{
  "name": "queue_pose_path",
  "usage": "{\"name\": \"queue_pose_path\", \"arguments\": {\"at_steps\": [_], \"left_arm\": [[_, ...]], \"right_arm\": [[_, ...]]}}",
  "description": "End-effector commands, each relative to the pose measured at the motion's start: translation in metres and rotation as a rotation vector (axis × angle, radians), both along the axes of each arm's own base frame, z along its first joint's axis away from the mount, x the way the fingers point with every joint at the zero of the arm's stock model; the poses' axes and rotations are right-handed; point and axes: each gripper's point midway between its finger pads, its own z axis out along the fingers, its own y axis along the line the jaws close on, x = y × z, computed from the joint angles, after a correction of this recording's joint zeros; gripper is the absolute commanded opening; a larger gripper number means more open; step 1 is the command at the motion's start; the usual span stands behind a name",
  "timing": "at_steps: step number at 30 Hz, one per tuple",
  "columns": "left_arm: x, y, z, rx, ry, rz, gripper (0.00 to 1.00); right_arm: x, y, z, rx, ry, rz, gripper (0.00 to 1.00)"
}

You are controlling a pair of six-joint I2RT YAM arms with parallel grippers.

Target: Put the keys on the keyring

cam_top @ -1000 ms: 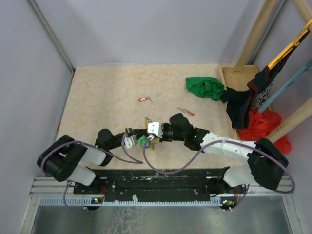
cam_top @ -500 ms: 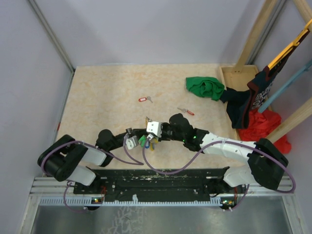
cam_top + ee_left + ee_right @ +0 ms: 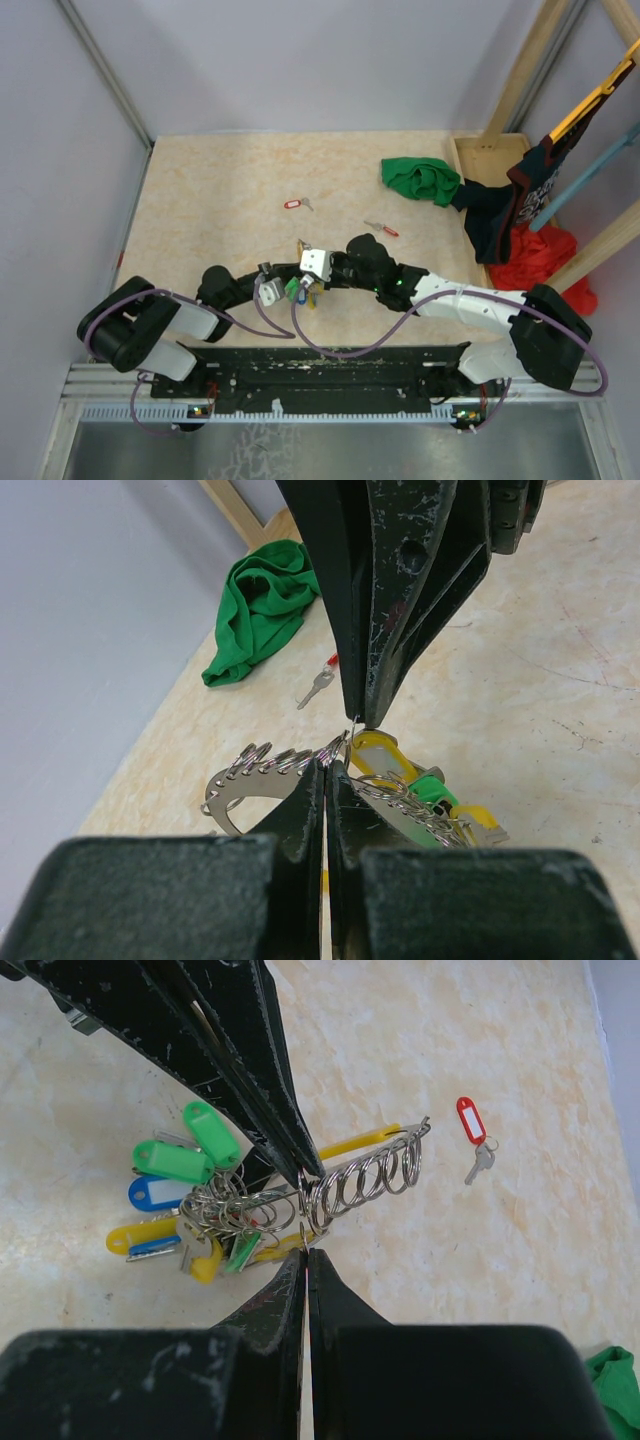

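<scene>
— Where does the keyring [image 3: 228, 792] sit from us?

— Right between our two sets of jaws. The left jaws and the right jaws point at each other, tips almost touching, well above the tabletop [image 3: 220, 190]. The ring crosses the small space between them.

— And the jaws themselves?

— Both are shut tight, with no gap showing. The left jaws pinch the ring wire at their very tip. A thin wire runs straight into the tip of the right jaws too. We judge they grip the ring as well, though that detail is finer than we can be sure of.

— Which way does it run?

— Across both jaws, not along them. From the right jaws, the row of small split rings [image 3: 365, 1180] stretches ahead and off to the right, and the tags [image 3: 175, 1160] bunch to the left. From the left jaws it is mirrored, with the row of small split rings to the left and the tags to the right.

— Do we hold any of the keys?

— We cannot make one out in either pinch. The red-tag key [image 3: 470, 1125] lies well ahead and right of the right jaws, apart from the ring.

— Which arm is nearer?

— Neither, since both are at the ring. We think the next move turns on that meeting point of the tips.
</scene>
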Motion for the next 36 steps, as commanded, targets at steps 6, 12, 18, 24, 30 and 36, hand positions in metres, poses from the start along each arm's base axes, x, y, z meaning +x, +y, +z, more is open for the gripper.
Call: {"name": "queue_pose_path", "arguments": {"at_steps": [6, 12, 18, 24, 30, 36], "left_arm": [[-0.001, -0.001, 0.009, -0.022, -0.029, -0.005, 0.00], [-0.001, -0.002, 0.008, -0.020, -0.022, -0.007, 0.00], [-0.002, -0.002, 0.008, -0.021, -0.017, -0.013, 0.00], [-0.002, -0.003, 0.008, -0.022, -0.012, -0.016, 0.00], [-0.002, -0.004, 0.009, -0.024, -0.010, -0.017, 0.00], [-0.001, -0.003, 0.010, -0.033, -0.004, -0.008, 0.00]], "right_arm": [[0.001, 0.009, 0.028, 0.070, -0.052, -0.002, 0.00], [0.000, 0.012, 0.027, 0.069, -0.048, 0.008, 0.00], [0.000, 0.013, 0.029, 0.077, -0.055, 0.003, 0.00], [0.002, 0.014, 0.030, 0.080, -0.055, -0.006, 0.00], [0.002, 0.017, 0.026, 0.074, -0.046, -0.001, 0.00], [0.000, 0.019, 0.024, 0.069, -0.044, 0.006, 0.00]]}}
